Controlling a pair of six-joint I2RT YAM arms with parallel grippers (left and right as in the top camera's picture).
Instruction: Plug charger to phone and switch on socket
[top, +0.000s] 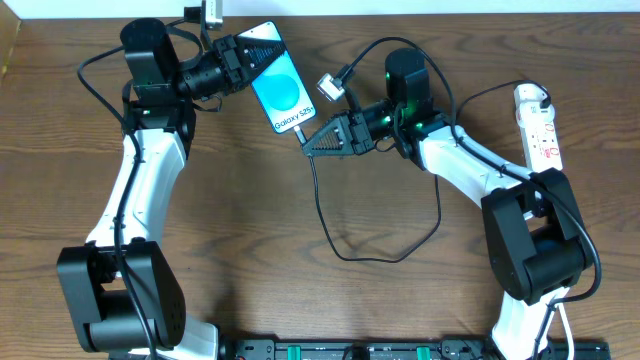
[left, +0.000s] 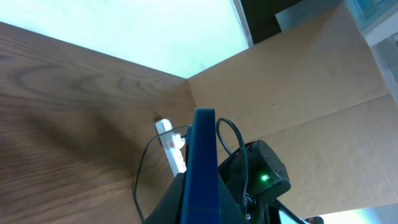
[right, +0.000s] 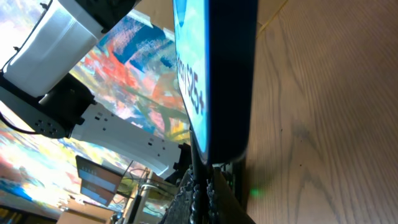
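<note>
Left gripper (top: 244, 62) is clamped on the far end of the phone (top: 281, 90) and holds it off the table (top: 250, 250). The blue screen faces up toward the overhead camera, and the phone's long axis runs diagonally toward the right arm. In the left wrist view the phone (left: 202, 168) shows edge-on as a thin blue slab. Beyond it are the socket (left: 171, 146) and the right arm's green light.

Right gripper (top: 308, 140) sits at the phone's near, lower end, just below the "Galaxy S25+" text. Its fingers are closed narrowly on the plug end of the charger (top: 340, 256). The right wrist view shows the phone (right: 230, 74) in the middle, and a thin dark line runs up between the finger pads to its bottom edge. Whether the tip is seated in the port cannot be told from any view.

From the gripper the charger's cable drops toward the near side of the table. It curls into a loose loop on the wood, then rises again and passes under the right arm.

The socket (top: 538, 125) lies flat along the table's right edge, well apart from the phone and both grippers. Red marks show on its white top. The position of its switch is too small to read.
</note>
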